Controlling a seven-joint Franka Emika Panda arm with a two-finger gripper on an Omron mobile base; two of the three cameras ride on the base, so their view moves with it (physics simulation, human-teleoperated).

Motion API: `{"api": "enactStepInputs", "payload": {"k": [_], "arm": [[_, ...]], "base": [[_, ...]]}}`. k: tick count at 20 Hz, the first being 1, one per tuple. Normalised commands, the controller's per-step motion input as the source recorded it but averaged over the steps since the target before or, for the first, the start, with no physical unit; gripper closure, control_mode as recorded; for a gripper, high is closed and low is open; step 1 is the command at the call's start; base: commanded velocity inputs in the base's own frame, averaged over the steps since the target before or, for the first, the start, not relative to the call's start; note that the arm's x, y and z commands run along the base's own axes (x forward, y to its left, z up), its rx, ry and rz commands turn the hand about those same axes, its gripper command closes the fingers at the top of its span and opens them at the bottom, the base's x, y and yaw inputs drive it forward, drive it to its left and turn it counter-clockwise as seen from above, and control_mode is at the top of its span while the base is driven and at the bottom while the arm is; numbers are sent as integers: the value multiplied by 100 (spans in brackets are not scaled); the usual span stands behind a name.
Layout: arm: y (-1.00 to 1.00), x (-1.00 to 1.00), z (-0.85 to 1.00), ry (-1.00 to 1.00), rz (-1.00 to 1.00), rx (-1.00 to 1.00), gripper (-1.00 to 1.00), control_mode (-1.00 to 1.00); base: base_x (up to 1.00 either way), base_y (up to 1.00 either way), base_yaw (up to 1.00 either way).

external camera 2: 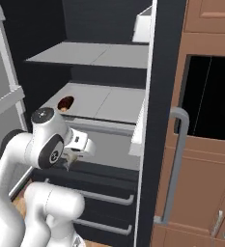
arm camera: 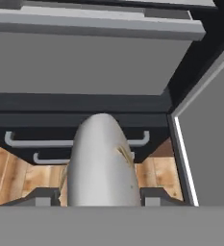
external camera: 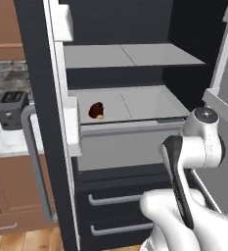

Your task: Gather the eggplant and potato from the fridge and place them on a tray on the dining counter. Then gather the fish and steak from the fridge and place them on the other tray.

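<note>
Fish (arm camera: 101, 161), silvery-grey, sits clamped between the two dark fingers (arm camera: 43, 197), one pressed against each of its sides, its rounded end pointing toward the fridge (external camera: 135, 29). Both fridge doors stand open. The gripper (external camera 2: 71, 159) hangs in front of the lower shelf, above the two drawers with silver bar handles (external camera: 113, 198). A dark red-brown steak (external camera: 96, 110) lies on the middle shelf, at its left end.
</note>
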Motion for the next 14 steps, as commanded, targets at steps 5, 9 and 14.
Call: {"api": "enactStepInputs", "payload": {"k": [5,9,14], "arm": [[0,0,0,0,0,0,100,100],[0,0,0,0,0,0,100,100],[0,0,0,0,0,0,100,100]], "base": [[-92,0,0],[-88,-12,0],[-69,-57,-11]]}}
